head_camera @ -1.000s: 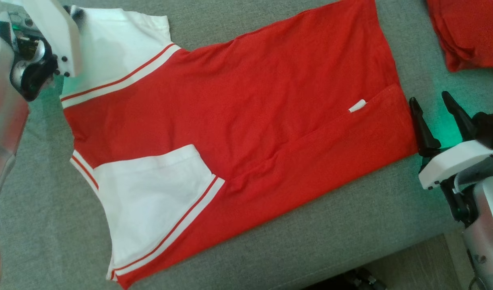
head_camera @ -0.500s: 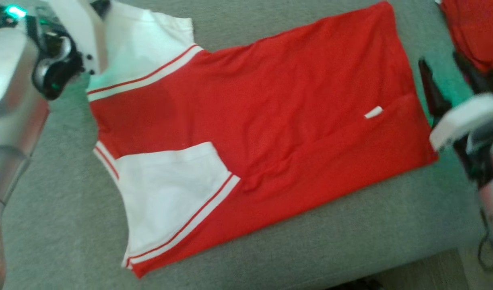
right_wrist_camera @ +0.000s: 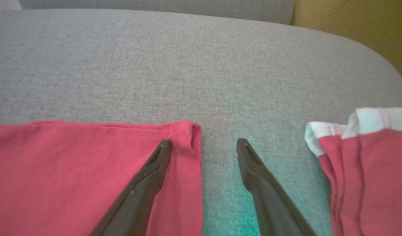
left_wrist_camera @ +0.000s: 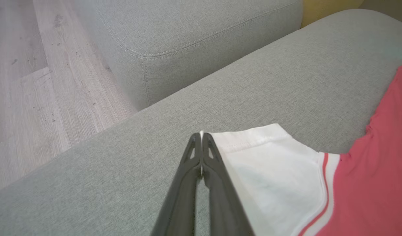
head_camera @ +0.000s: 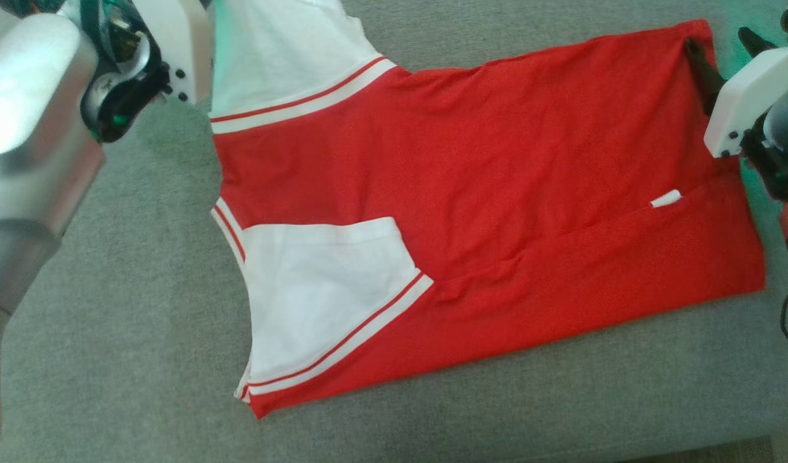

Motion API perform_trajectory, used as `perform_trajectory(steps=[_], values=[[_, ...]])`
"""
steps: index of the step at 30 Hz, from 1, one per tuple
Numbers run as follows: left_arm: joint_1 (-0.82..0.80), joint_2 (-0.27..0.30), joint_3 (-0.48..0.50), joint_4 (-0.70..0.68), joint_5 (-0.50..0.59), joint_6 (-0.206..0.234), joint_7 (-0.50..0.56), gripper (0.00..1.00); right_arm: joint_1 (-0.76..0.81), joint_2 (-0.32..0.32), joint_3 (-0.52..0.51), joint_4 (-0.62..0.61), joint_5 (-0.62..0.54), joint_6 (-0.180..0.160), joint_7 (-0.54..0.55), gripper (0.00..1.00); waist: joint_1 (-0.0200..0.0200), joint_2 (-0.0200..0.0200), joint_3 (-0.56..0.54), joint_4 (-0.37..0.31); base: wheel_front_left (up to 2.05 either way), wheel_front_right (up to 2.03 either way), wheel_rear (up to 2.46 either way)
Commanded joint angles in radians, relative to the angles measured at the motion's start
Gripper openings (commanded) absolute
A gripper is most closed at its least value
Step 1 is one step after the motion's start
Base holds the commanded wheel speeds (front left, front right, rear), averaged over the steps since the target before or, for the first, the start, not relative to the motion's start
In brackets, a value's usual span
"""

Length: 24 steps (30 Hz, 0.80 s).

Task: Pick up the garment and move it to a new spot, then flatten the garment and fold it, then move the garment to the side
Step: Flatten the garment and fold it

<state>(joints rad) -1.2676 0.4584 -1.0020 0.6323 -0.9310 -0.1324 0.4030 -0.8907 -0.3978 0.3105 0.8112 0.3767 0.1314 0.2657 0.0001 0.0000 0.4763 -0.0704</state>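
The garment is a red shirt with white sleeves and red-and-white trim, lying flat on the grey sofa cushion. One white sleeve is folded in over the front. My left gripper is shut on the corner of the far white sleeve, with the cloth's edge pinched between the fingertips. My right gripper is open at the far corner of the red hem. Its left finger lies over the red cloth and its right finger over bare cushion. In the head view the right gripper is at the upper right.
A second red garment with white trim lies just right of my right gripper. A grey sofa section and wooden floor lie beyond the left end of the cushion. A yellow cushion sits at the back right.
The head camera has shifted, sliding the scene right. My left gripper has shut on the sleeve corner. My right gripper has moved along the hem from its near corner to its far corner.
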Motion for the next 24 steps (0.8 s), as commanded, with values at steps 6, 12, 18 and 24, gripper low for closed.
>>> perform_trajectory(steps=[6, 12, 18, 24], values=[[-0.087, 0.046, -0.012, -0.022, -0.031, 0.002, -0.036, 0.0, -0.073, -0.022, 0.075, 0.068, 0.004, -0.001, -0.016, 1.0, -0.0001, 0.0, 0.007, 0.019, 0.0, 0.0, 0.0], [-0.101, 0.046, -0.044, -0.015, -0.05, 0.002, -0.053, 0.0, -0.107, -0.04, 0.138, 0.101, 0.001, -0.001, -0.025, 0.69, -0.0001, 0.0, 0.01, 0.023, 0.0, 0.0, 0.0], [-0.111, 0.045, -0.081, 0.0, -0.078, 0.002, -0.069, 0.0, -0.132, -0.043, 0.19, 0.134, 0.025, -0.001, -0.032, 0.0, -0.0001, 0.0, 0.005, 0.026, 0.0, 0.0, 0.0], [-0.123, 0.05, -0.116, 0.011, -0.094, 0.002, -0.102, 0.0, -0.158, -0.051, 0.223, 0.149, 0.051, -0.001, -0.064, 0.0, -0.0001, 0.0, -0.001, 0.029, 0.0, 0.0, 0.0]])
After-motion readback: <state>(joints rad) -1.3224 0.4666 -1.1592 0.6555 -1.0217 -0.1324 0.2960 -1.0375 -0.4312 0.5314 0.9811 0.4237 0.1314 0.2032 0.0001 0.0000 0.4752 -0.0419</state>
